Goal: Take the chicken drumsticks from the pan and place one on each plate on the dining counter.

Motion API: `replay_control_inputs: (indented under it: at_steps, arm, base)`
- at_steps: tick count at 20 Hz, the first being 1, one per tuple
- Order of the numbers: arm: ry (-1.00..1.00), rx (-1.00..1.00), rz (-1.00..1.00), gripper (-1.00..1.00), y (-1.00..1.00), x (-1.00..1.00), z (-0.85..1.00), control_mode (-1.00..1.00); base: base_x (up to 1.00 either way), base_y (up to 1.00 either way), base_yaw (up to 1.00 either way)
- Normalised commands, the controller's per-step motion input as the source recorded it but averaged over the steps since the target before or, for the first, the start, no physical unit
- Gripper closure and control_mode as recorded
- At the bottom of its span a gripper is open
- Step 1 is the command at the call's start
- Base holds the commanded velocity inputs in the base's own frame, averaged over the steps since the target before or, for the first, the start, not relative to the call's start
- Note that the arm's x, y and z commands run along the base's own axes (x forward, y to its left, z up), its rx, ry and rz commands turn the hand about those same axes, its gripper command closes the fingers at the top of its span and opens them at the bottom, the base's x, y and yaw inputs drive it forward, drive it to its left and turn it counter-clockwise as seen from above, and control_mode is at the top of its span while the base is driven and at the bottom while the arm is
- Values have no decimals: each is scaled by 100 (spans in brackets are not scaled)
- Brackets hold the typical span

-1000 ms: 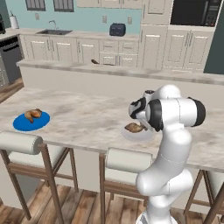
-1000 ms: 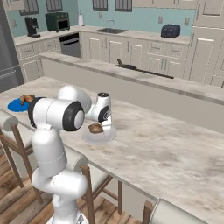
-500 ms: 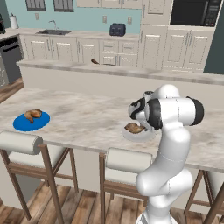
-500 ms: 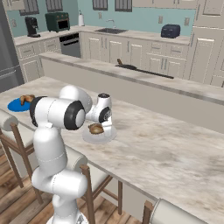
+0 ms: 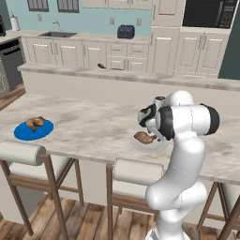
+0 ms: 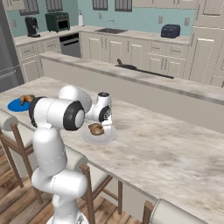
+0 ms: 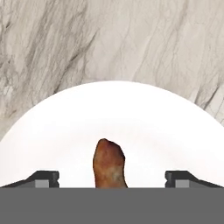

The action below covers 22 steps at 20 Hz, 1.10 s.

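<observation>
One golden-brown drumstick lies on the pale grey-white plate near the dining counter's front edge. My gripper hangs just above it, open. In the hand view the drumstick's narrow end rises between the spread fingertips over the plate, untouched by either. The other drumstick rests on the blue plate at the counter's left. The black pan sits on the raised ledge behind the counter.
White-cushioned stools stand along the dining counter's near side, right under the arm. A raised ledge runs behind the counter. Further back are a toaster and a sink.
</observation>
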Motion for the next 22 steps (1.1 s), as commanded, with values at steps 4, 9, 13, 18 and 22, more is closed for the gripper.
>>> replay_control_inputs:
  at_steps: [4,9,13,18,22]
  arm:
    - [0,0,0,-100,-8,-3,35,-100]
    - [-2,-1,2,-100,-12,-42,50,-100]
    - [-9,0,13,-100,-4,-78,47,-100]
    - [-9,-9,40,-100,6,-94,33,-100]
    - [-11,-15,46,-100,10,-92,31,-100]
  base:
    - [0,0,0]
    - [0,0,0]
    - [0,0,0]
    - [0,0,0]
    - [0,0,0]
